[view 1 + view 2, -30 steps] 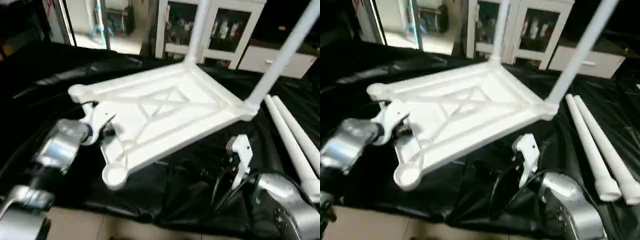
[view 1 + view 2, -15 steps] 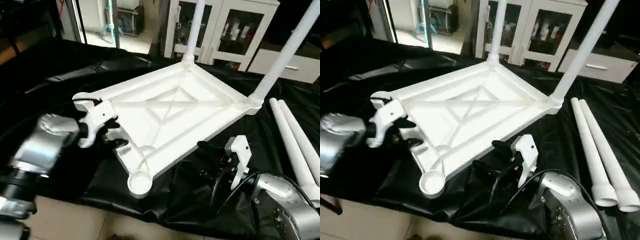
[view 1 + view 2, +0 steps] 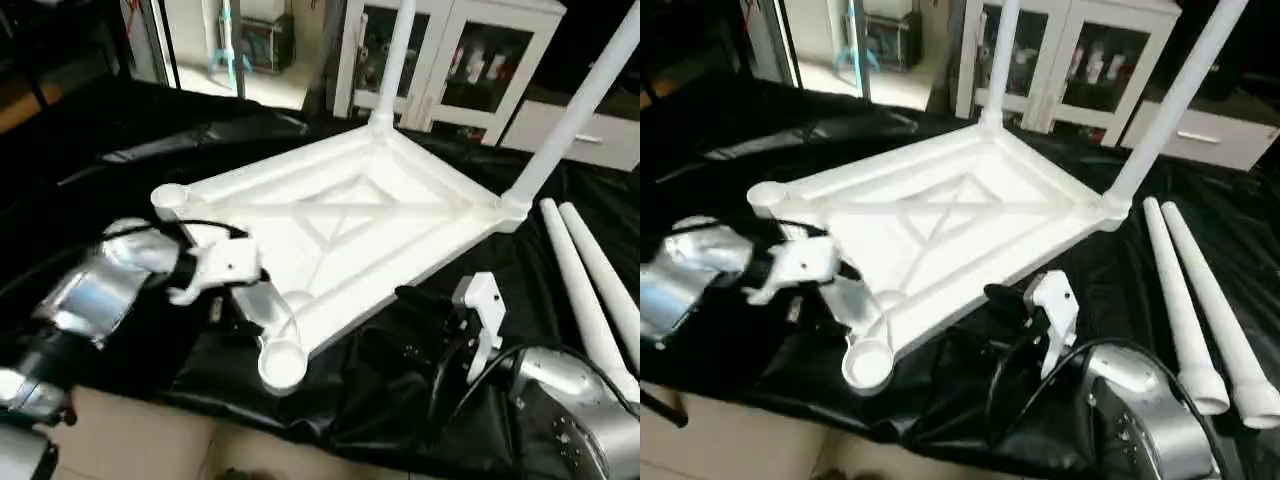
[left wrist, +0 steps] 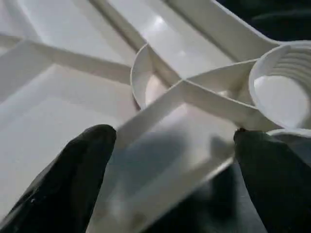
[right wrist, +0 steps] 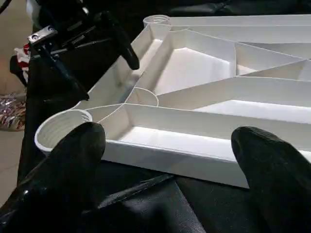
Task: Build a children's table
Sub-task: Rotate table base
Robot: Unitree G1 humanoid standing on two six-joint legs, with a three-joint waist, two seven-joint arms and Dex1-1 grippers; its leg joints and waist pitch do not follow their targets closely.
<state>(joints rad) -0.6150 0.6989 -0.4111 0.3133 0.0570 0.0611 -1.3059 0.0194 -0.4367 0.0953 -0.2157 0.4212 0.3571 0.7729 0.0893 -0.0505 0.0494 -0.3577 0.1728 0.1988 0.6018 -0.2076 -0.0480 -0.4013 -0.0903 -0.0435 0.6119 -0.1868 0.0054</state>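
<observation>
Fingers spread wide on the left gripper, straddling the short edge rail of the table top beside an empty corner socket — gripping nothing. Right gripper is gaping too, holding nothing, facing the long edge. Upside down on the black cloth lies the top, two legs standing in far sockets — two loose legs lie to its right.
</observation>
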